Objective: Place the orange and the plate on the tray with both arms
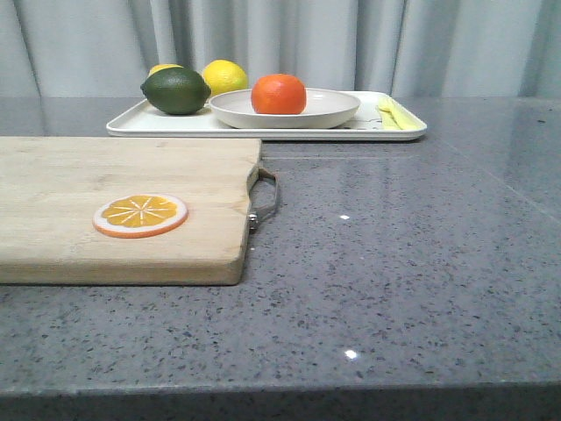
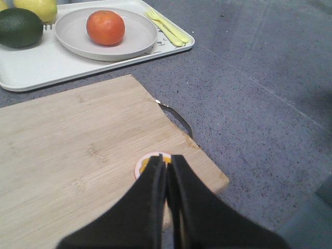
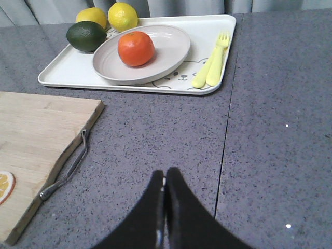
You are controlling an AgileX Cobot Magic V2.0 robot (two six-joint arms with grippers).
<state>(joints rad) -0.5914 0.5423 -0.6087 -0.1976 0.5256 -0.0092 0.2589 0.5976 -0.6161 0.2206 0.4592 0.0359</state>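
The orange (image 1: 279, 94) sits in the off-white plate (image 1: 333, 110), and the plate rests on the white tray (image 1: 131, 123) at the back of the counter. They also show in the left wrist view, orange (image 2: 105, 27), plate (image 2: 137, 39), tray (image 2: 31, 72), and in the right wrist view, orange (image 3: 136, 48), plate (image 3: 171, 49), tray (image 3: 67, 70). My left gripper (image 2: 167, 158) is shut and empty above the wooden board. My right gripper (image 3: 165, 172) is shut and empty over bare counter, well short of the tray. Neither arm shows in the front view.
A dark green lime (image 1: 176, 90) and two lemons (image 1: 224, 76) lie on the tray's left part; yellow cutlery (image 1: 392, 112) lies on its right. A wooden cutting board (image 1: 70, 175) with a metal handle (image 1: 266, 200) holds an orange slice disc (image 1: 140, 215).
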